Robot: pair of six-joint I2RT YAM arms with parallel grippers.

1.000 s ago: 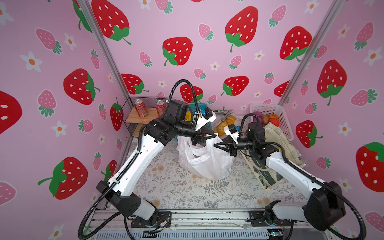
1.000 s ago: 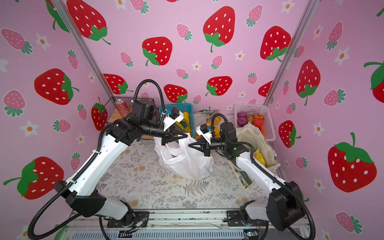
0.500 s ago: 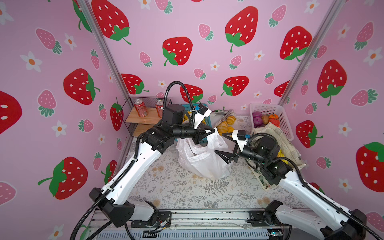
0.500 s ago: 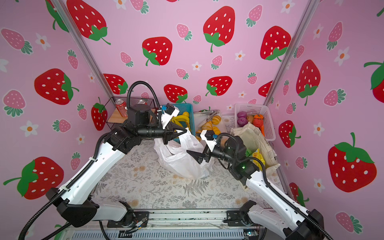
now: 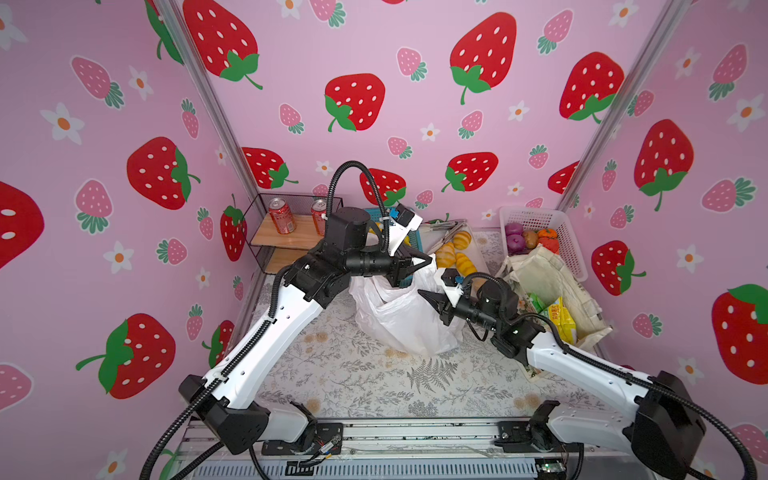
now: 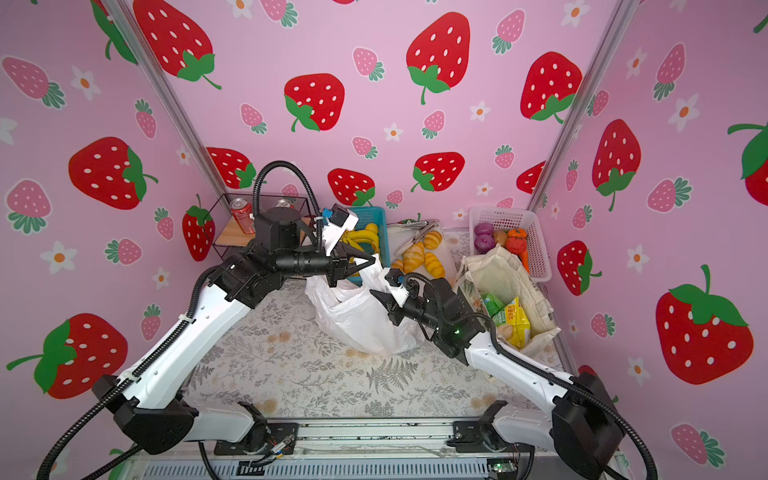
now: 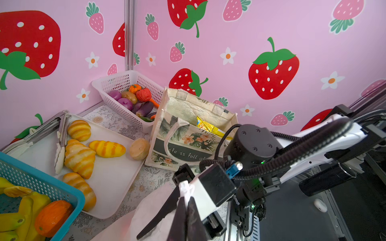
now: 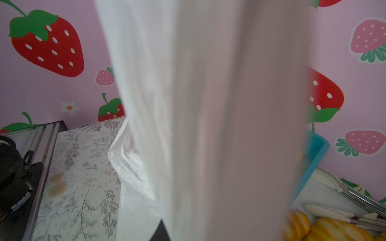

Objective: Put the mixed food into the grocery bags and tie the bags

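The white plastic grocery bag (image 5: 399, 316) (image 6: 357, 320) stands mid-table. My left gripper (image 5: 426, 262) (image 6: 371, 261) (image 7: 186, 200) is shut on its bunched handle and holds it up. My right gripper (image 5: 426, 296) (image 6: 378, 296) is pressed into the bag's upper right side, jaws close together on plastic. In the right wrist view the plastic (image 8: 208, 104) covers all but one fingertip (image 8: 160, 229). The canvas tote (image 5: 552, 282) (image 7: 188, 141) at the right holds yellow (image 5: 561, 320) and green (image 5: 538, 301) snack packets. Croissant rolls (image 5: 453, 249) (image 7: 79, 156) lie on a white tray.
A blue basket (image 6: 374, 216) at the back holds bananas and an orange fruit (image 7: 52, 217). A white basket (image 5: 540, 220) in the back right corner holds purple onions and other vegetables. Red cans (image 5: 282, 216) stand on a wire shelf at the back left. Tongs (image 7: 60, 141) lie on the tray.
My right gripper let go near the left gripper, drew back and down to the bag's right side, then partly closed again. The left gripper closed on the handle and shifted slightly.
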